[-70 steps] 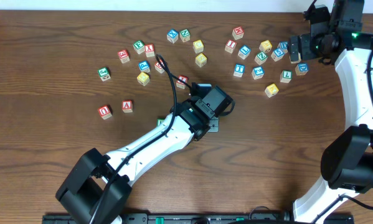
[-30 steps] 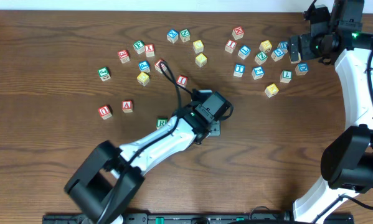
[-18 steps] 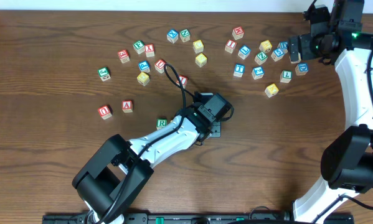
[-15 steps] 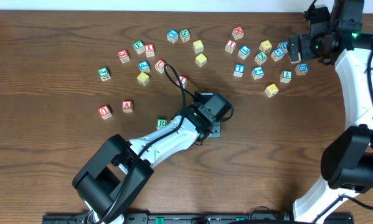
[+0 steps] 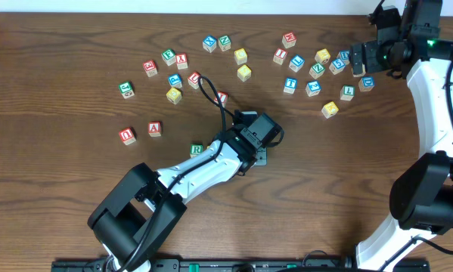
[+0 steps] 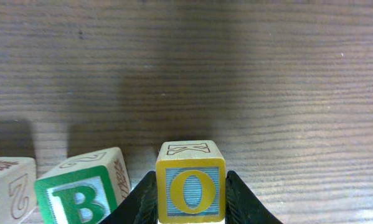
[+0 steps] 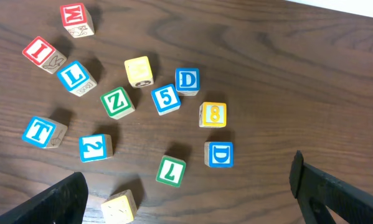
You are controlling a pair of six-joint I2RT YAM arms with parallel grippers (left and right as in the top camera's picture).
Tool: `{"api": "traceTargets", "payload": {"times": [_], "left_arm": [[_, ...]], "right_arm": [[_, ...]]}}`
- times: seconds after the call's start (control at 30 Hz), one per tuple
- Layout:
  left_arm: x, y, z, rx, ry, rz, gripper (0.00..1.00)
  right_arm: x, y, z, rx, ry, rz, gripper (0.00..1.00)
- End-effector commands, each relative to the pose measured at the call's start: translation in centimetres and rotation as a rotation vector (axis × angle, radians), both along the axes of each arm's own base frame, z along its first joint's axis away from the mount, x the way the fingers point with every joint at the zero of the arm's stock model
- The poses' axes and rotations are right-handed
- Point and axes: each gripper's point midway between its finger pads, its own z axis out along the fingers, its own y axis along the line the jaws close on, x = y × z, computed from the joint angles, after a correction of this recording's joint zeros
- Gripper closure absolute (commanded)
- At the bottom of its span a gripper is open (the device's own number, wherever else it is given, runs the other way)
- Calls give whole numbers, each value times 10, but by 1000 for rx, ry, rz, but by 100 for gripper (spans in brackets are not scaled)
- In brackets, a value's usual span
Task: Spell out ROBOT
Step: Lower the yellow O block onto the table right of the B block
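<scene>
A yellow O cube (image 6: 190, 188) sits between the black fingers of my left gripper (image 6: 190, 206), which is shut on it. Whether the cube touches the table I cannot tell. Just to its left in the left wrist view stands a green B cube (image 6: 80, 190), slightly turned. In the overhead view my left gripper (image 5: 261, 157) is at mid-table and its wrist hides both cubes. A green R cube (image 5: 197, 149) lies beside the left forearm. My right gripper (image 7: 189, 199) hangs open high over a cluster of cubes with a blue T cube (image 7: 42, 132) (image 5: 290, 85) in it.
A pale cube (image 6: 9, 186) stands left of the B. Red U (image 5: 127, 136) and red A (image 5: 155, 129) lie at the left. More cubes are scattered along the back, including a green 7 (image 7: 171, 170) and a yellow cube (image 5: 330, 109). The left arm's cable (image 5: 209, 94) loops over some cubes.
The left arm's elbow and base end have swung right, uncovering the green R cube; its gripper came down. Over the last half second the left gripper moves only slowly. The right arm is still.
</scene>
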Motion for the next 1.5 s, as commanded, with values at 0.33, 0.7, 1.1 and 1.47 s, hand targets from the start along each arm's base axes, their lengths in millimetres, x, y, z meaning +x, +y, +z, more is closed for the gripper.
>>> {"api": "traceTargets", "payload": {"times": [0.33,0.7,1.1,1.47], "left_arm": [[4,10,0,29,-28,66,85],[1,13,-2,40,-17,65,78],[-1,13,-3,42,-7,58,78],[-3,9,-3,26,6,39,69]], "right_arm": [[3,2,5,14,-14,-4,1],[3,2,5,14,-15,-4,1],[3,2,5,14,-15,-4,1],[3,2,5,14,-14,-4,1]]}}
